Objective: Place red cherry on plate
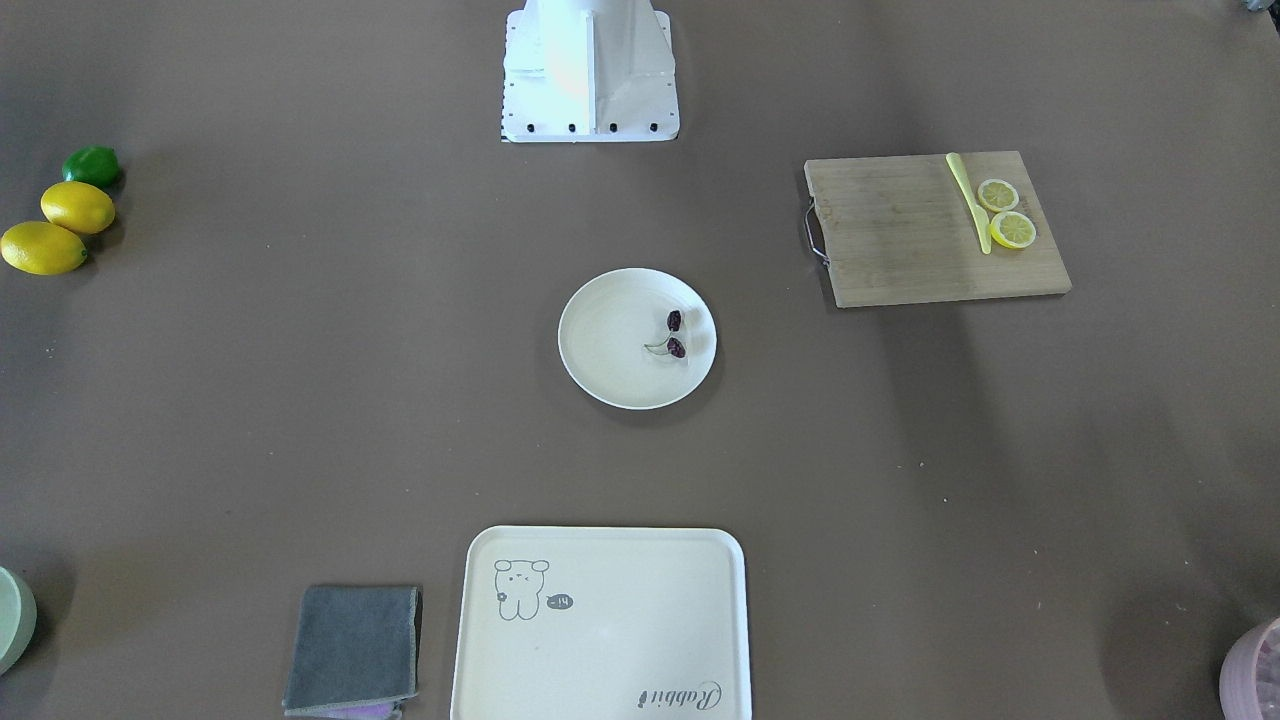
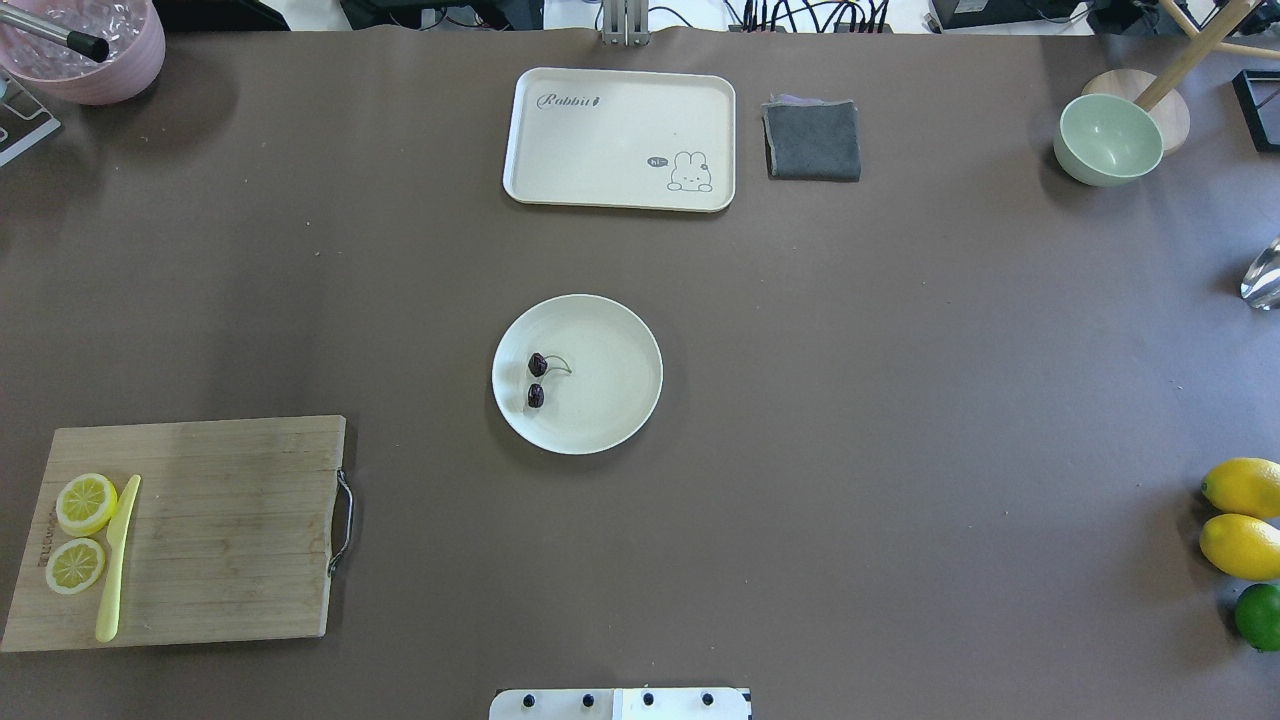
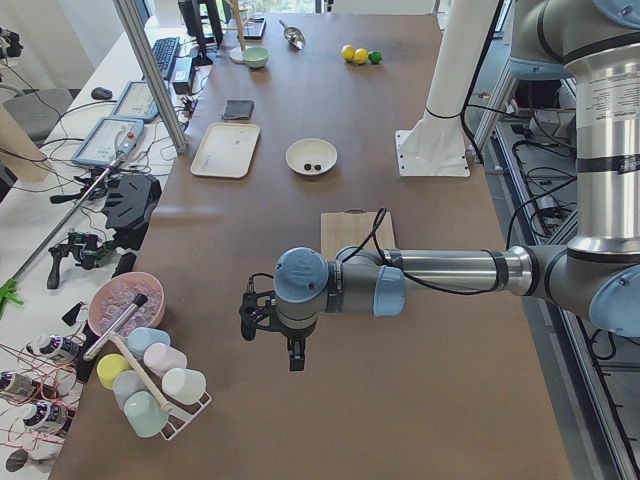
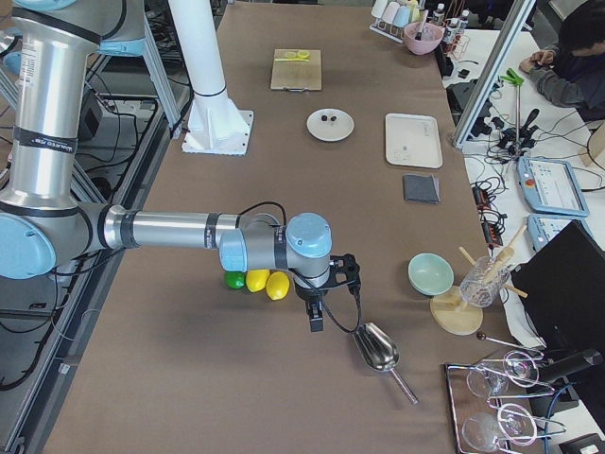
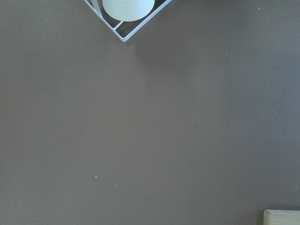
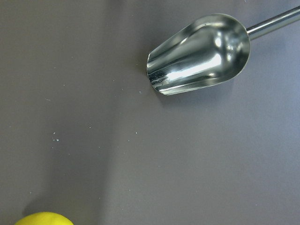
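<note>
The red cherry, a pair of tiny dark maroon fruits on a thin pale stem, lies on the round cream plate at mid-table, towards the plate's left side in the overhead view. The front-facing view also shows the red cherry resting on the plate. My left gripper hangs over the table's left end, far from the plate, and I cannot tell its state. My right gripper hangs over the right end beside the lemons, and I cannot tell its state either. Neither wrist view shows any fingers.
A wooden cutting board carries two lemon slices and a yellow knife. A cream tray and grey cloth lie beyond the plate. Lemons, a lime, a green bowl and a metal scoop are on the right.
</note>
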`<state>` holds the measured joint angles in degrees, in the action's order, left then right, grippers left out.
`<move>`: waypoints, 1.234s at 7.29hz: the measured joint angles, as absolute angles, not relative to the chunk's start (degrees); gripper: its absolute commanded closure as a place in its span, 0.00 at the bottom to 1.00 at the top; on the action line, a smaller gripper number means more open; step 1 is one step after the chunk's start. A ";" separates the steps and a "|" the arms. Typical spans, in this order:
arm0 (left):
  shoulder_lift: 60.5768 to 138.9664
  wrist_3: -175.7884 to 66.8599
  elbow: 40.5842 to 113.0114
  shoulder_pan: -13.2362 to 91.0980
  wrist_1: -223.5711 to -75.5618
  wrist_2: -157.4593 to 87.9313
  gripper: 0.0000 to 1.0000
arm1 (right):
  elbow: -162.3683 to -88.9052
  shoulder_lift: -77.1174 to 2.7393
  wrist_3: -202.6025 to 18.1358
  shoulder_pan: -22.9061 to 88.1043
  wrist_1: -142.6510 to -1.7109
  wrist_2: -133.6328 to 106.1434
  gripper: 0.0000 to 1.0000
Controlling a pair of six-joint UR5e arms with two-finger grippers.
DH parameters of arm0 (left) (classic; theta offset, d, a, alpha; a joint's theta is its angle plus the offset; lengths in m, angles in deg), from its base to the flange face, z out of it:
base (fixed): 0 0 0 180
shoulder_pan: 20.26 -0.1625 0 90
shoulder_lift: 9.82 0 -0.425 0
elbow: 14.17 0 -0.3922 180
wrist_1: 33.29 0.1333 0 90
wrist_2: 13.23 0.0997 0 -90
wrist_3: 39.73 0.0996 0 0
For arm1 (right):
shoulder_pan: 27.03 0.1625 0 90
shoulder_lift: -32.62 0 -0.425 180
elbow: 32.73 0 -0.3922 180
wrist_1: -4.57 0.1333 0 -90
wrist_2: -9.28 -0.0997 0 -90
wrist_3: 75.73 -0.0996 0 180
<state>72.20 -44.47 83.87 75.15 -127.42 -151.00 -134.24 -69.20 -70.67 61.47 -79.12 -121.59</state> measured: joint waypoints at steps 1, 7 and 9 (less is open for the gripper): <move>72.29 -44.38 83.96 75.13 -127.88 -151.03 0.02 | -134.20 -69.17 -70.67 61.47 -79.04 -121.59 0.00; 72.25 -44.30 84.09 75.10 -128.98 -151.03 0.02 | -134.18 -68.98 -70.83 61.47 -78.76 -121.61 0.00; 72.40 -44.30 84.08 75.10 -128.93 -150.97 0.02 | -134.21 -68.84 -70.88 61.42 -78.68 -121.59 0.00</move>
